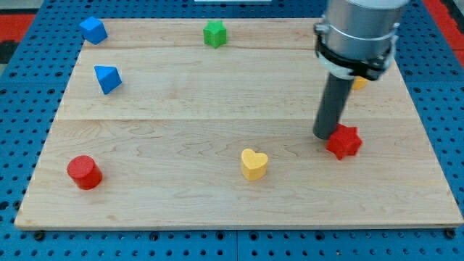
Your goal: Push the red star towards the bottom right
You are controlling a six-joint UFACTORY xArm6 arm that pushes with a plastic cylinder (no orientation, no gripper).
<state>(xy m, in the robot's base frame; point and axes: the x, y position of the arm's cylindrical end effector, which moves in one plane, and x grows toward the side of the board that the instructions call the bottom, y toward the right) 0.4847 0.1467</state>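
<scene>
Pale wooden surface (pixel 217 196) over blue pegboard. Red star (pixel 344 141) at right of centre, with my tip (pixel 323 135) touching its 10 o'clock side. No gripper fitted, so nothing grasped, only contact. Best pushed toward 4 o'clock, steadily, through the star's middle to avoid slipping off. Yellow heart (pixel 254 164) well apart at 8 o'clock.

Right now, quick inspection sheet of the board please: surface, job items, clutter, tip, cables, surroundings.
Surface: wooden board, flat, light grain.
Job's things: red star at the view's right, below centre height.
Clutter: yellow heart; red cylinder; two blue blocks, shapes unclear; green block; yellow-orange block mostly hidden behind the arm.
Grippers: none; my tip at the red star's upper-left edge, apparently touching.
Cables: nothing seen.
Surroundings: blue perforated base around the board.
</scene>
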